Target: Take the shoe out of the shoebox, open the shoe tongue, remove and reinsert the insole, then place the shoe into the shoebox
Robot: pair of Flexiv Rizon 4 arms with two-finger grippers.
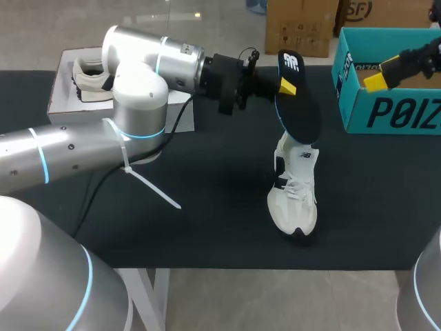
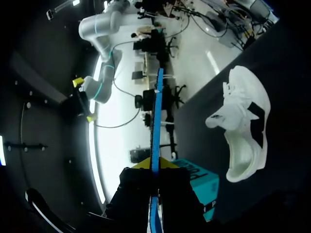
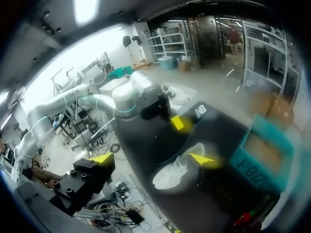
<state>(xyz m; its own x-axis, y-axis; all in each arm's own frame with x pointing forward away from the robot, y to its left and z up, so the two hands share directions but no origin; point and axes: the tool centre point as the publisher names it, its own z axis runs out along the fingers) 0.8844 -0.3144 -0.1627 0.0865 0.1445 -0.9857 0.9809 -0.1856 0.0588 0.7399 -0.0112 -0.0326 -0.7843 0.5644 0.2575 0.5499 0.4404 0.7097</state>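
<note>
Both fingers of the left end effector (image 1: pixel 284 84) pinch the insole (image 1: pixel 299 107) upright over the shoe (image 1: pixel 295 196), which stands on the bench (image 1: pixel 207 207), toe toward the near edge; the right end effector (image 1: pixel 378 80), fingers spread, hangs by the shoebox (image 1: pixel 393 114).

My table (image 1: pixel 207 214): black matte top, spanning head view side to side. Front edge straight, nearest my base; far edge running roughly parallel behind. White metal leg (image 1: pixel 160 296) below front edge, toward my left. Light even, dull soft sheen on top, faint darker patches mid-table. From left wrist, same table (image 2: pixel 291 63) reads flat black, texture too dark to tell.
</note>
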